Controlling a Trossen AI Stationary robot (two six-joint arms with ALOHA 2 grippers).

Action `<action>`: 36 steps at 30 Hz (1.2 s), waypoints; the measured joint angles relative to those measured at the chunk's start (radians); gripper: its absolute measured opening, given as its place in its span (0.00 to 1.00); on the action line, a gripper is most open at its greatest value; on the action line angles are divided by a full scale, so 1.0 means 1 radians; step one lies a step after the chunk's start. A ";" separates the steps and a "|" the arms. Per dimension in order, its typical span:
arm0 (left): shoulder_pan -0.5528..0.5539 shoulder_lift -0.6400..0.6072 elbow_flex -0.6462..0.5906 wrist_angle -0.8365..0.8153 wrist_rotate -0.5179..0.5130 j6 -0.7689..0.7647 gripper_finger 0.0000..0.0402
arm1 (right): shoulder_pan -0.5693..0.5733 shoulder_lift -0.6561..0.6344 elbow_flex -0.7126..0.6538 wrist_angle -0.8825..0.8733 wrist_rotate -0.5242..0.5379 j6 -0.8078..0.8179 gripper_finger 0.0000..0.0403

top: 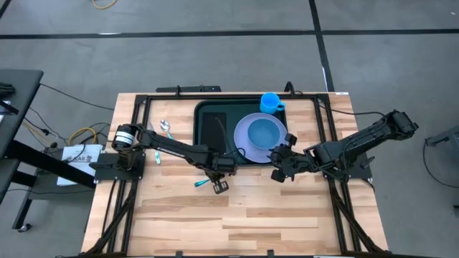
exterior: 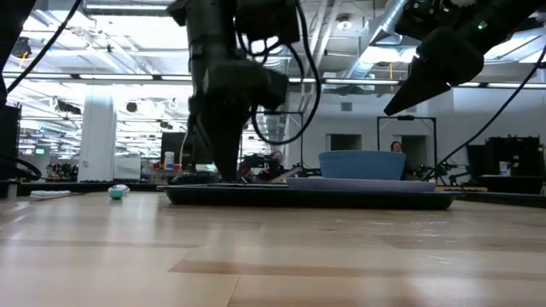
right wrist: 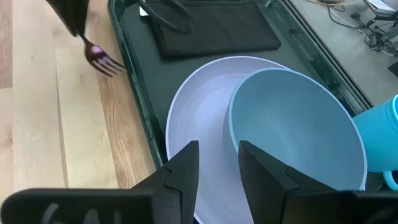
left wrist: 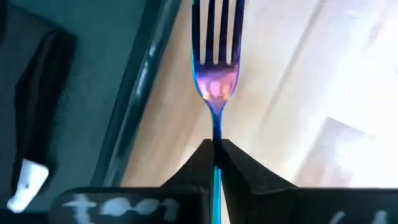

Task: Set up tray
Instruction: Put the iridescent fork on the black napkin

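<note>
Spanning most of the high view, the wooden table [top: 237,215] carries the tray [top: 208,118] at its far middle, a dark green rectangle with a raised rim. On the tray's right half lies a pale lavender plate [top: 247,143] with a light blue bowl [top: 264,130] set inside it, probably stacked that way to leave the left half for other pieces. A bright blue cup [top: 270,102] stands at the tray's far right corner, and a flat black rectangle [right wrist: 211,31], perhaps a napkin, lies on the tray's left half.

From the left, the left gripper [top: 217,185] reaches just near of the tray's near edge. Its fingers are pinched together on the fork [left wrist: 216,74] by the handle, tines pointing away from the wrist over bare wood just beside the tray rim; holding it by the handle likely lets the tines be laid down flat.

From the right, the right gripper [right wrist: 214,162] hovers above the near rim of the plate, its fingers [right wrist: 186,165] apart and holding nothing, seemingly waiting.

Smaller things lie on the table left of the tray: a spoon [top: 165,127] and a teal-handled utensil [top: 201,183] near the left arm's base.
</note>
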 joint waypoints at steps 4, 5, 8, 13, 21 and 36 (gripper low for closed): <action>0.000 -0.001 0.078 -0.139 0.004 -0.027 0.00 | 0.000 0.000 0.000 -0.004 0.000 -0.008 0.27; 0.003 -0.001 0.101 -0.172 0.002 -0.035 0.00 | 0.000 0.000 0.000 -0.004 0.000 -0.014 0.27; 0.017 -0.003 0.174 -0.279 -0.011 -0.057 0.00 | 0.000 0.000 0.000 -0.004 0.000 -0.018 0.27; 0.057 -0.004 0.295 -0.430 -0.033 -0.107 0.00 | 0.000 0.000 0.000 -0.004 0.000 -0.018 0.27; 0.169 -0.023 0.410 -0.556 -0.118 -0.169 0.00 | 0.000 0.000 0.000 -0.004 0.000 -0.018 0.27; 0.484 -0.046 0.410 -0.536 0.006 -0.346 0.03 | 0.000 0.000 0.000 -0.018 -0.001 -0.018 0.27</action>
